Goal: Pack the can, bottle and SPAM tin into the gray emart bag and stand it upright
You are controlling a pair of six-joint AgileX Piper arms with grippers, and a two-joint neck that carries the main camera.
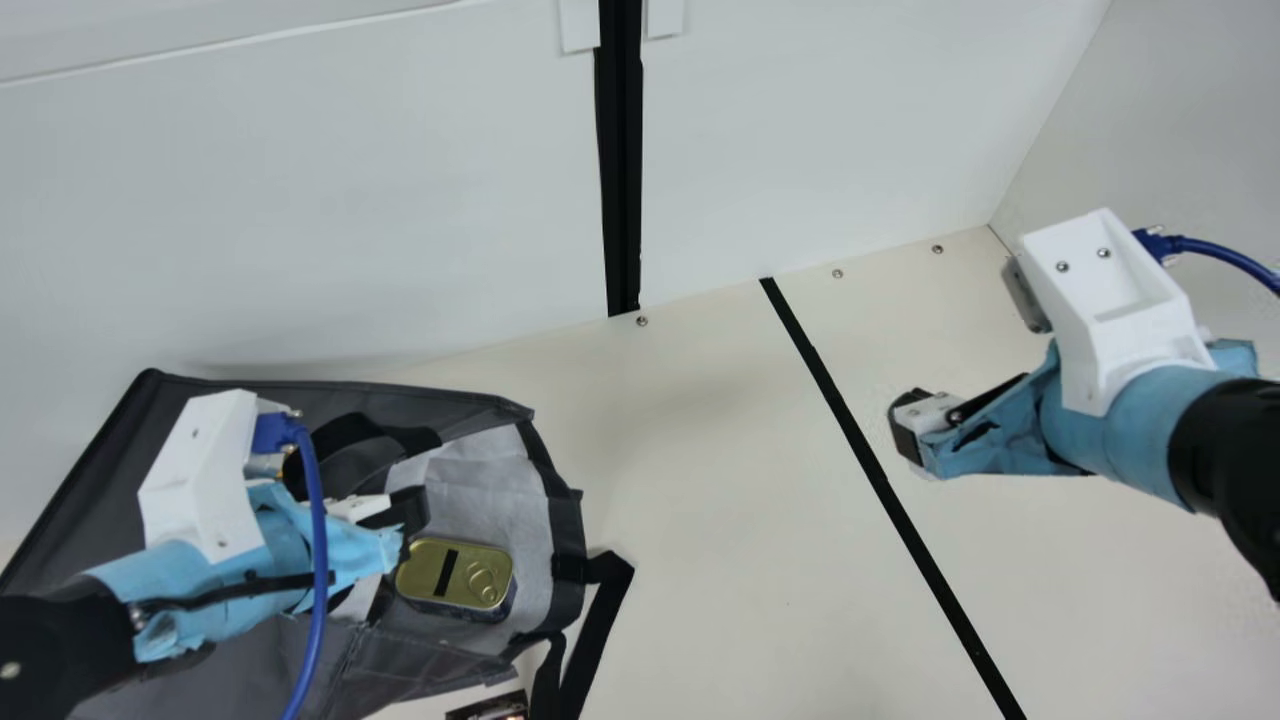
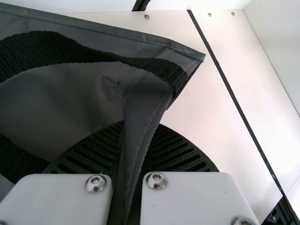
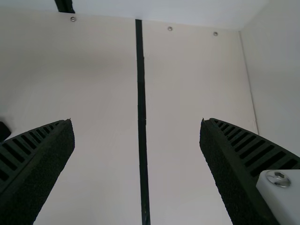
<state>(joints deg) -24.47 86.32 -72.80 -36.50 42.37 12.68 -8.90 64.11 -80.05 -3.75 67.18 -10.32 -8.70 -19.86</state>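
The gray bag lies on its side at the left of the main view, its dark outer cloth (image 1: 110, 440) behind my left gripper (image 1: 408, 520) and its pale lining (image 1: 490, 465) showing at the mouth. The SPAM tin (image 1: 453, 574), gold end up, rests on that lining. In the left wrist view my left gripper (image 2: 125, 187) is shut on a fold of bag cloth (image 2: 145, 105), with a black strap (image 2: 51, 49) beyond. My right gripper (image 1: 915, 435) hangs over the table away from the bag; in the right wrist view the right gripper (image 3: 137, 140) has widely parted fingers, nothing between them.
A black strap (image 1: 597, 630) trails from the bag's mouth onto the table (image 1: 730, 520). A small dark object (image 1: 490, 708) lies at the main view's bottom edge. A black line (image 1: 880, 480) crosses the table; white walls (image 1: 400, 200) rise behind and at the right.
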